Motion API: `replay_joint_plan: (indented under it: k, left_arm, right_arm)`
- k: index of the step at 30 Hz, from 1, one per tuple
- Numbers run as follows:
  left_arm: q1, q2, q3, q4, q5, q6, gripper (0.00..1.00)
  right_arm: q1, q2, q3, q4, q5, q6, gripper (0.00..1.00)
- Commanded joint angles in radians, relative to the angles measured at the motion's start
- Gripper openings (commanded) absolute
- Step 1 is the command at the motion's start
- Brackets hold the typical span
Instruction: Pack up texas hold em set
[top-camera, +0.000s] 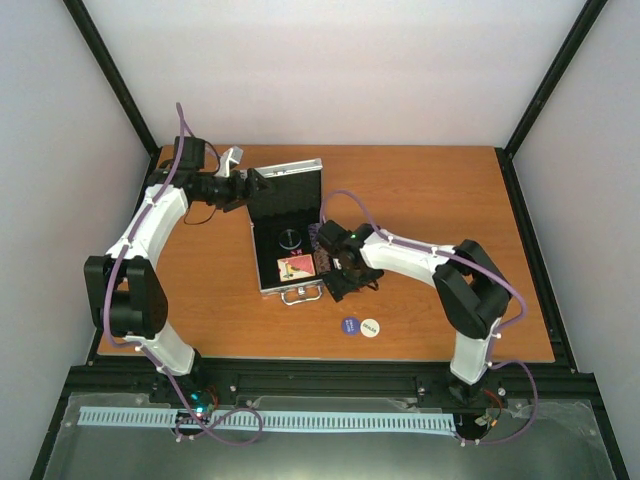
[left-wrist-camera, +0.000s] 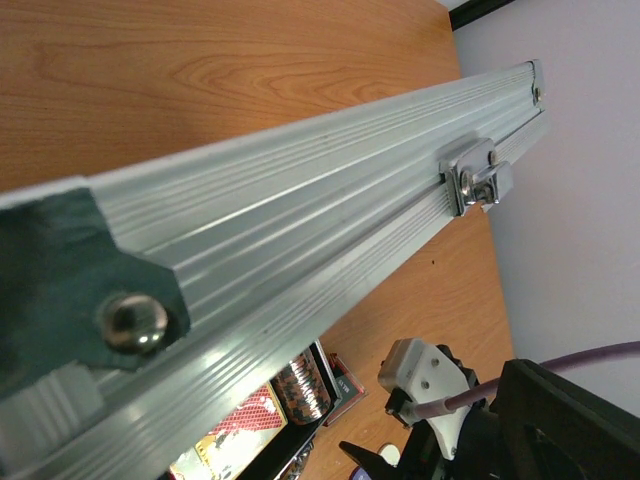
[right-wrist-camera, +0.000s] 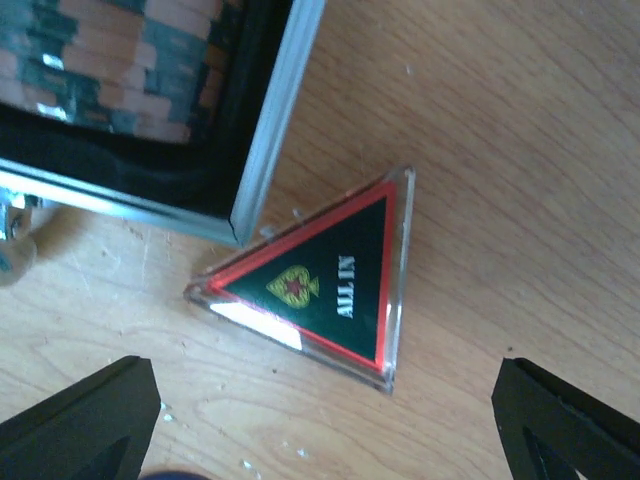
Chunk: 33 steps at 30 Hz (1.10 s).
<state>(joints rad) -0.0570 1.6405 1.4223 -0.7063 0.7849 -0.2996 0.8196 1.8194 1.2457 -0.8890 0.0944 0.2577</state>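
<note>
The silver case (top-camera: 268, 262) lies open mid-table with its lid (top-camera: 290, 185) raised. A pink-orange card box (top-camera: 297, 267) and a dark chip stack (left-wrist-camera: 305, 388) sit in the black foam. My left gripper (top-camera: 257, 190) is at the lid's left edge, jaws spread. In its wrist view the lid's ribbed rim (left-wrist-camera: 300, 230) and a latch (left-wrist-camera: 478, 180) cross the frame; its fingers are hidden. My right gripper (right-wrist-camera: 325, 430) hangs open over the table. The black "ALL IN" triangle (right-wrist-camera: 325, 275) lies flat beyond its fingertips (right-wrist-camera: 80, 420), just outside the case's corner (right-wrist-camera: 262, 150).
A blue disc (top-camera: 349, 325) and a white disc (top-camera: 370, 327) lie side by side on the wood in front of the case. The case's handle (top-camera: 302, 294) points toward the arms. Bare wooden table (top-camera: 450, 200) stretches to the right and rear.
</note>
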Motion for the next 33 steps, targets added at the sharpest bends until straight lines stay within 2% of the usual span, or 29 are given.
replay_joint_plan:
  k: [1,10,16,22,27,33]
  left_arm:
    - [-0.001,-0.022,0.027,0.025,-0.003,0.006,1.00]
    - [-0.003,-0.016,0.033,0.022,-0.004,0.006,1.00]
    - [-0.002,-0.005,0.039,0.021,0.000,0.004,1.00]
    - [-0.002,-0.007,0.029,0.021,0.001,0.004,1.00]
    - [-0.003,-0.010,0.028,0.020,0.001,0.004,1.00]
    - [-0.001,-0.010,0.033,0.021,0.002,0.004,1.00]
  right_arm:
    - [0.001,0.048,0.044,0.041,0.002,0.027,0.94]
    - [-0.019,0.098,0.025,0.089,-0.045,0.057,0.87]
    - [-0.034,0.116,0.009,0.102,-0.060,0.064,0.74]
    - [-0.036,0.115,-0.055,0.130,-0.076,0.065,0.70]
    - [-0.036,0.111,-0.077,0.133,-0.080,0.072,0.52]
    - [-0.036,0.050,-0.017,0.052,-0.017,0.049,0.38]
